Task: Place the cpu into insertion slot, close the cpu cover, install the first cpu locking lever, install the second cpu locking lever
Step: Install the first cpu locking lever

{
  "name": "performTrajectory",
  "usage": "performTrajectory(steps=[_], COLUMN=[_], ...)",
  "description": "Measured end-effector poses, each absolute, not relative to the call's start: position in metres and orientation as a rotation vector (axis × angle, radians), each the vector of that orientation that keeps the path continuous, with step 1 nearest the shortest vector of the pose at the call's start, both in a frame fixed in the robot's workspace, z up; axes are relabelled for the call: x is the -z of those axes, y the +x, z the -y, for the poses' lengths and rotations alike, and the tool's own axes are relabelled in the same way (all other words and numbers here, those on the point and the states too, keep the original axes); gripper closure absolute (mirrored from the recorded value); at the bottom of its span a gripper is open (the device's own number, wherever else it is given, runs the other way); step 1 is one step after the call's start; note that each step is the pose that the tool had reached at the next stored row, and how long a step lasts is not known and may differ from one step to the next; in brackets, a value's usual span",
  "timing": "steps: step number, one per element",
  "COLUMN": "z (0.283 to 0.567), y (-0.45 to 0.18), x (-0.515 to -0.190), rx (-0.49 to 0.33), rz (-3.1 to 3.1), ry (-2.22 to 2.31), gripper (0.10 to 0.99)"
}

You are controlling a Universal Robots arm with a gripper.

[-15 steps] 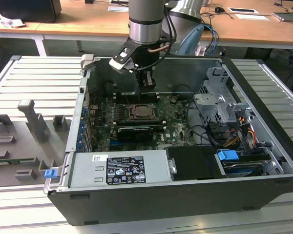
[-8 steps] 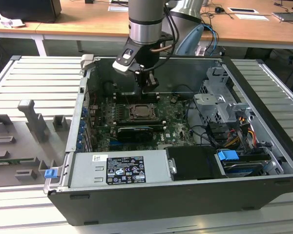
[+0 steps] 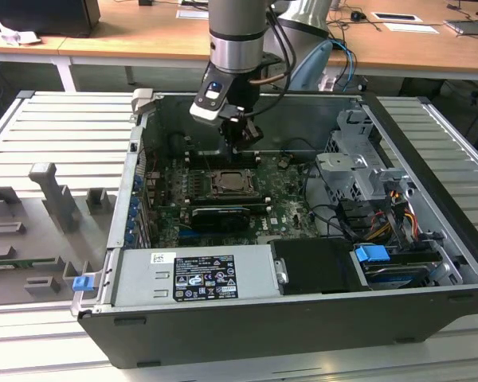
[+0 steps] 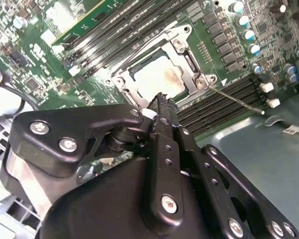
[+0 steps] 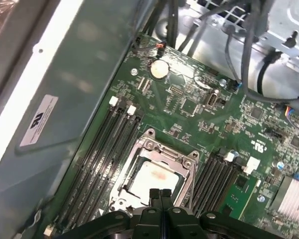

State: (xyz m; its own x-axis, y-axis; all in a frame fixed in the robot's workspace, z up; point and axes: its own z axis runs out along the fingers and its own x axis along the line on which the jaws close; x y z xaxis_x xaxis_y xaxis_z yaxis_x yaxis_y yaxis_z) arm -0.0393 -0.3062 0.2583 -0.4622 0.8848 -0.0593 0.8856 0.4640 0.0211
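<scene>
The cpu, a pale silvery square with a brownish smear, is seen seated in the insertion slot at mid-board. It is framed by the silver cpu cover, which is laid flat over its edges. The gripper is held just above the slot's edge, its fingers pressed together on nothing. In the exterior view it is seen at the slot's 12 o'clock, a power supply at 6 o'clock and a drive cage at 3 o'clock. Black memory slots are ranged on both sides of the slot, and a thin lever is angled out across one bank.
</scene>
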Motion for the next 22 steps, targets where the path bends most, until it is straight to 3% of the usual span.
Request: performTrajectory(steps=[22], z=[0.3066], y=[-0.0402], x=[-0.2582], rx=[0.009], rz=[-2.785], ry=[1.313], gripper=[0.98])
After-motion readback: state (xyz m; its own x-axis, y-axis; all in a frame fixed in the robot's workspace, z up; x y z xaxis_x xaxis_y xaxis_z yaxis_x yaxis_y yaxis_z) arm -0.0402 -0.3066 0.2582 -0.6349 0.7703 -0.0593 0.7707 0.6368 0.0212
